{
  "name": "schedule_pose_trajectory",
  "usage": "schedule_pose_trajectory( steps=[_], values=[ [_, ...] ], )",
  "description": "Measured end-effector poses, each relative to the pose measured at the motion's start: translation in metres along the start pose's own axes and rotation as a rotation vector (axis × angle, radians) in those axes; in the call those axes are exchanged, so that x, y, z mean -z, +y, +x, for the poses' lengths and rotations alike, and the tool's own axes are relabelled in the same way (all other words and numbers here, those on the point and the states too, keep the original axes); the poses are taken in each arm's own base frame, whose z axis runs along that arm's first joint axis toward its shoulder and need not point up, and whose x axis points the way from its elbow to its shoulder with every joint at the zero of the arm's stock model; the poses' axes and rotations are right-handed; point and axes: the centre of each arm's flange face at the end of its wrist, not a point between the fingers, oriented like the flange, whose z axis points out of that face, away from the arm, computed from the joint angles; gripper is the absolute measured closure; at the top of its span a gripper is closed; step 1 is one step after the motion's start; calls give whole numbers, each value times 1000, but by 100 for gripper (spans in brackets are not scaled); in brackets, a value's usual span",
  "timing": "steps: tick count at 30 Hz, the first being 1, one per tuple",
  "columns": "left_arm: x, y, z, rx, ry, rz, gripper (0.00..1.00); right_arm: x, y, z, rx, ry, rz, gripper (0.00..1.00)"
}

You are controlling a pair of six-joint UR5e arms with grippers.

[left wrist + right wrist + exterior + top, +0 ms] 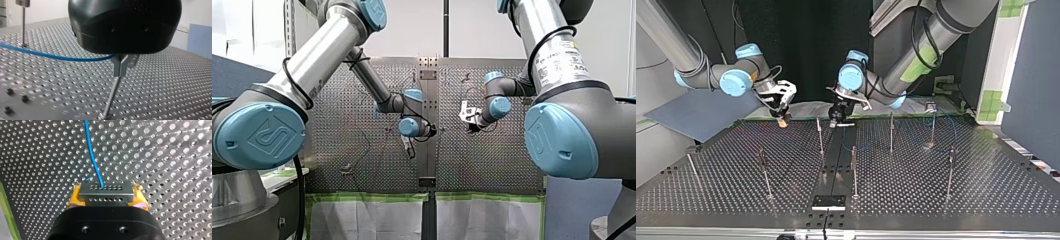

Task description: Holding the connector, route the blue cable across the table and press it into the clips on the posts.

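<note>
So far my right gripper (pixel 107 195) clamps the connector (pixel 106 190) between yellow pads (pixel 74 196), the blue cable (pixel 92 157) running ahead over the table (pixel 162 157); my left gripper (pixel 837 120), fingers unreadable, hovers by a post's clip (pixel 121 65); clipping seems mostly undone

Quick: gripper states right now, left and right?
Left gripper: cannot be told.
Right gripper: closed on the connector, blue cable attached.

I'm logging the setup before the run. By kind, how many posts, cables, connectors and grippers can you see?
Posts: 7
Blue cable: 1
Connector: 1, held in my right gripper's jaws
Grippers: 2, my left gripper and my right gripper
Total: 11
</note>
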Motion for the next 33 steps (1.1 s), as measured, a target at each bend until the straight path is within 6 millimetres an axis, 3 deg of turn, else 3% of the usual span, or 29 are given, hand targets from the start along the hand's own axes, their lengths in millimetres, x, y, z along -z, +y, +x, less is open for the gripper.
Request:
schedule_pose_trajectory(
  steps=[9, 15, 17, 18, 20, 21, 23, 24, 25, 26, 27, 29, 33],
  values=[
    [-24, 16, 19, -6, 41, -34, 99, -17, 15, -3, -10, 10, -6, 100],
    [-41, 24, 9, -7, 11, -45, 99, -26, 19, 9, -3, 35, -2, 100],
    [-43, 25, 6, -8, 5, -46, 82, -28, 19, 12, 0, 42, 0, 100],
    [-45, 25, 5, -9, 1, -48, 82, -28, 19, 15, 3, 46, 2, 100],
    [-45, 25, 3, -10, -4, -54, 61, -30, 18, 18, 8, 52, 4, 100],
    [-46, 25, 2, -11, -7, -61, 61, -30, 19, 20, 11, 57, 5, 100],
    [-45, 24, 1, -16, -8, -73, 47, -32, 20, 24, 16, 64, 5, 100],
    [-45, 23, 1, -22, -6, -80, 47, -32, 21, 27, 19, 69, 4, 100],
    [-45, 23, 1, -28, -2, -84, 42, -33, 22, 28, 22, 72, 3, 100],
    [-44, 22, 1, -33, 2, -87, 30, -33, 24, 29, 24, 74, 1, 100],
    [-43, 20, 2, -39, 8, -90, 30, -33, 26, 31, 26, 77, -2, 100],
    [-42, 19, 3, -52, 21, -93, 4, -33, 29, 33, 30, 80, -6, 100],
    [-38, 16, 6, -85, 54, -100, 0, -34, 34, 36, 44, 85, -11, 100]
  ],
)
